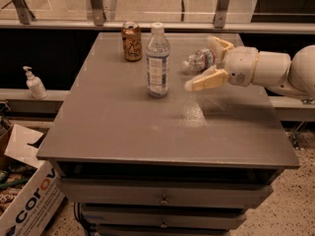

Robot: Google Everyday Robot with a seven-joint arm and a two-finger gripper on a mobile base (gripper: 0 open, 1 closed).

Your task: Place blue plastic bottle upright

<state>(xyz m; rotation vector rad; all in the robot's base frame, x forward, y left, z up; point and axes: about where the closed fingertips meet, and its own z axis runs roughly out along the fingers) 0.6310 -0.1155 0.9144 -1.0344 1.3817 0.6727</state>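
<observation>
The blue plastic bottle stands upright on its base toward the far middle of the grey table, white cap up. The gripper hovers just to its right, apart from it, with clear tabletop between the bottle and the nearest fingertip. Its two tan fingers are spread wide and grip nothing; the white arm reaches in from the right edge. A crumpled clear bottle lies on its side in line with the gap between the fingers (it seems to rest on the table behind them, though contact is hard to judge from this angle). A brown can stands upright to the far left of the blue plastic bottle, near it but not touching. Nothing sits between bottle and gripper. The table has drawers under its near edge. Off to the left, a small white pump bottle stands on a low ledge, and a cardboard box sits on the speckled floor at near left. A glass-panelled railing runs along the far side.
</observation>
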